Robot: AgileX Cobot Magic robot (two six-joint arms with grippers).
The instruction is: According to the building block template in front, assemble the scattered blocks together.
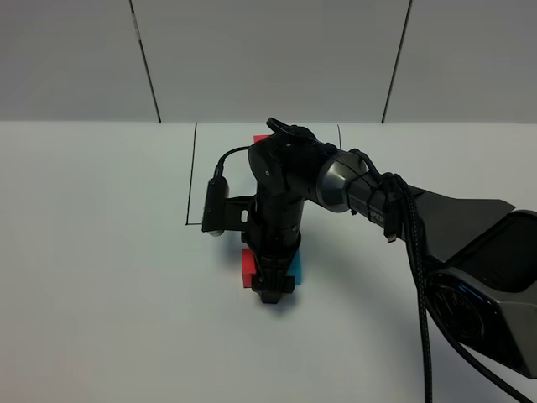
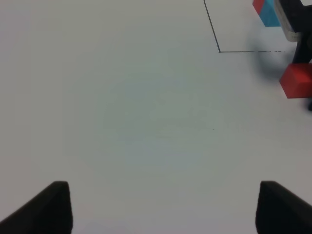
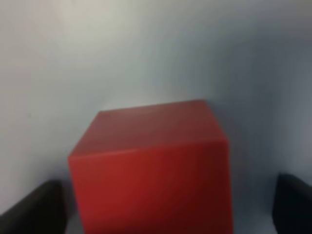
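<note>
The loose red cube (image 1: pixel 247 267) and the cyan-blue cube (image 1: pixel 294 267) sit close together on the white table, with my right gripper (image 1: pixel 270 292) lowered over them, reaching in from the right. In the right wrist view the red cube (image 3: pixel 151 170) fills the space between the open fingers of the right gripper (image 3: pixel 165 207), with gaps on both sides; the blue cube is hidden there. The template (image 2: pixel 265 12), a red and blue pair inside thin black lines, stands at the back and is mostly hidden by the arm (image 1: pixel 262 138). My left gripper (image 2: pixel 163 209) is open and empty over bare table.
Thin black frame lines (image 1: pixel 190 176) mark the template area behind the cubes. The right arm's bulk (image 1: pixel 352 189) stretches from the right edge to the middle. The red cube also shows in the left wrist view (image 2: pixel 297 80).
</note>
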